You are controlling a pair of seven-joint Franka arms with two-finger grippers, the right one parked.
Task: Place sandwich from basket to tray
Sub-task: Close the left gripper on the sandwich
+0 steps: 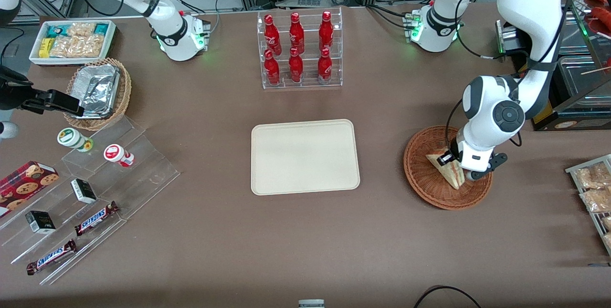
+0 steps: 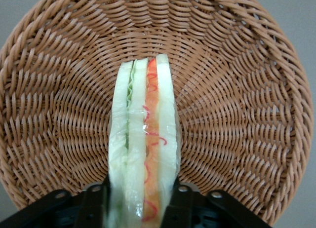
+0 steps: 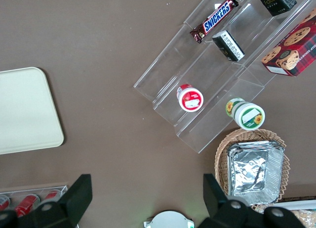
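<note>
The sandwich (image 1: 447,166) is a pale wedge in clear wrap with red and green filling, standing on edge in the reddish-brown wicker basket (image 1: 422,176). My left gripper (image 1: 459,164) is down in the basket, shut on the sandwich. In the left wrist view the sandwich (image 2: 144,154) runs up between the two black fingers (image 2: 183,204), which press its two bread faces, with the basket (image 2: 237,114) weave all around. The beige tray (image 1: 304,156) lies flat at the table's middle, toward the parked arm's end from the basket, and also shows in the right wrist view (image 3: 24,112).
A clear rack of red bottles (image 1: 300,50) stands farther from the front camera than the tray. Clear stepped shelves with snacks (image 1: 81,193), a tan basket of foil trays (image 1: 98,93) and a white snack bin (image 1: 71,40) lie toward the parked arm's end. Packets (image 1: 594,188) lie near the basket.
</note>
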